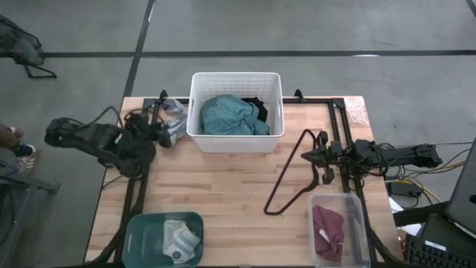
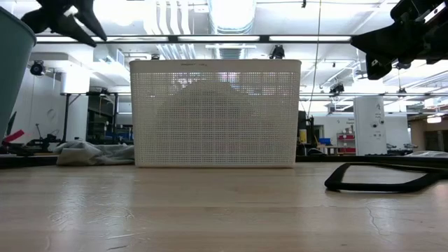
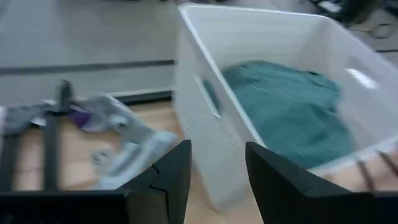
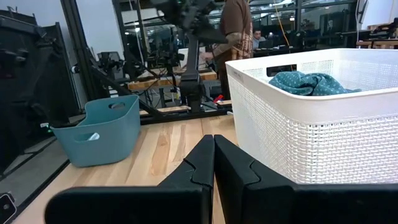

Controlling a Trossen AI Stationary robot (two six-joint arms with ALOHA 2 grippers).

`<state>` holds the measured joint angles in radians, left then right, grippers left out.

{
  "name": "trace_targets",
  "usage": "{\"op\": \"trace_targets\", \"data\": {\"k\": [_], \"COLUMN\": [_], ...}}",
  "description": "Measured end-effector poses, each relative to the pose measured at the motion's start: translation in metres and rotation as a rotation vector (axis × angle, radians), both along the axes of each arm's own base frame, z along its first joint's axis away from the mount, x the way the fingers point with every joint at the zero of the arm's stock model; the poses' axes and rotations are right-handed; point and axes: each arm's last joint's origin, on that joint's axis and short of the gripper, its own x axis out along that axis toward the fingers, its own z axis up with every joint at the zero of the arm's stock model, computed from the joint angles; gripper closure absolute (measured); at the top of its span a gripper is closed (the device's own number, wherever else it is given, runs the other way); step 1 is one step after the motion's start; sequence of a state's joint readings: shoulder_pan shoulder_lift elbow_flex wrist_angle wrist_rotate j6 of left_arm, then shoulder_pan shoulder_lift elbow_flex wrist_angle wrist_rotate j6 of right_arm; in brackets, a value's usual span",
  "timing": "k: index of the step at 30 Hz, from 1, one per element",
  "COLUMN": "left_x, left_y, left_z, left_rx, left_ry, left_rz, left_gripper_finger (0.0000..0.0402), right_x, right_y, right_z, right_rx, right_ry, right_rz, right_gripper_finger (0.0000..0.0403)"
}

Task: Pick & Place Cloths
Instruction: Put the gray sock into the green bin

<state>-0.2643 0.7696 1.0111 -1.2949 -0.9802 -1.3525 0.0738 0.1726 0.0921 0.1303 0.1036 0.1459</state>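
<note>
From above, your left gripper [image 1: 165, 132] hangs just beside the white bin's [image 1: 195, 112] left wall, with grey rags [image 1: 175, 119] under its tip; the teal cloth [image 1: 232, 115] and a black one [image 1: 256, 106] lie in that bin. Your right gripper [image 1: 306, 155] sits by the hanger [image 1: 294, 175], the maroon cloth [image 1: 327, 231] in the clear bin [image 1: 361, 231] in front of it. The left wrist view shows fingers [image 3: 177, 171] apart, holding nothing. The right wrist view shows fingers [image 4: 199, 165] pressed together, empty.
</note>
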Motion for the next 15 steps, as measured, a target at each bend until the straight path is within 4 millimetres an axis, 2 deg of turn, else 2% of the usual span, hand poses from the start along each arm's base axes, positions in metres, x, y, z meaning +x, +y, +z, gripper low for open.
{"op": "trace_targets", "data": {"k": [5, 10, 15], "left_x": [-0.002, 0.005, 0.008], "left_y": [0.019, 0.041, 0.069], "left_z": [0.001, 0.006, 0.018], "left_rx": [0.051, 0.109, 0.118], "left_ry": [0.118, 0.215, 0.170], "left_rz": [0.099, 0.150, 0.162], "left_gripper_finger": [0.0246, 0.0246, 0.0246], "right_x": [0.000, 0.000, 0.000], "right_y": [0.000, 0.000, 0.000], "right_z": [0.000, 0.000, 0.000], "right_rx": [0.000, 0.000, 0.000], "right_ry": [0.000, 0.000, 0.000], "right_rz": [0.000, 0.000, 0.000], "right_gripper_finger": [0.0394, 0.0394, 0.0394]}}
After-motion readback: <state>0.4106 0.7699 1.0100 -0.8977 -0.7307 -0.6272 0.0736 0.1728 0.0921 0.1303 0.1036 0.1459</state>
